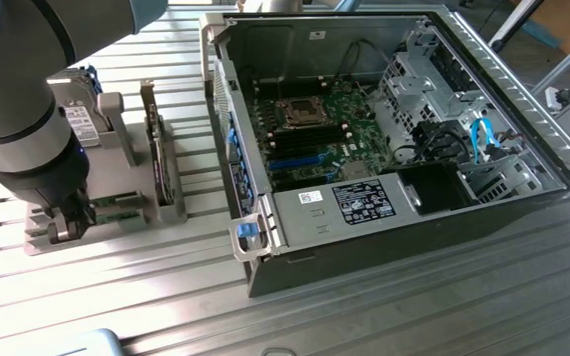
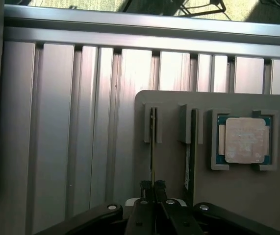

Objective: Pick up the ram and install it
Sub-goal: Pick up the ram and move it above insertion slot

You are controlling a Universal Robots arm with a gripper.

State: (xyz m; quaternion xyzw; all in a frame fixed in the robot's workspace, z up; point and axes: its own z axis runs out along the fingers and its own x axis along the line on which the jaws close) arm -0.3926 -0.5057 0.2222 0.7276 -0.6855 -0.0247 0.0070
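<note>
At the grey holder (image 2: 171, 166) on the tabletop (image 2: 56, 127), the end effector (image 2: 152, 187) is clamped on the ram (image 2: 152, 142), which stands on edge, its long axis running along its slot; the open computer case (image 1: 394, 248) lies toward the exterior view's right.

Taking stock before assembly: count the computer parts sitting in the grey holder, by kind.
Memory sticks: 2
Processor chip: 1
Hard drive: 1
Expansion card: 1
Total: 5
</note>
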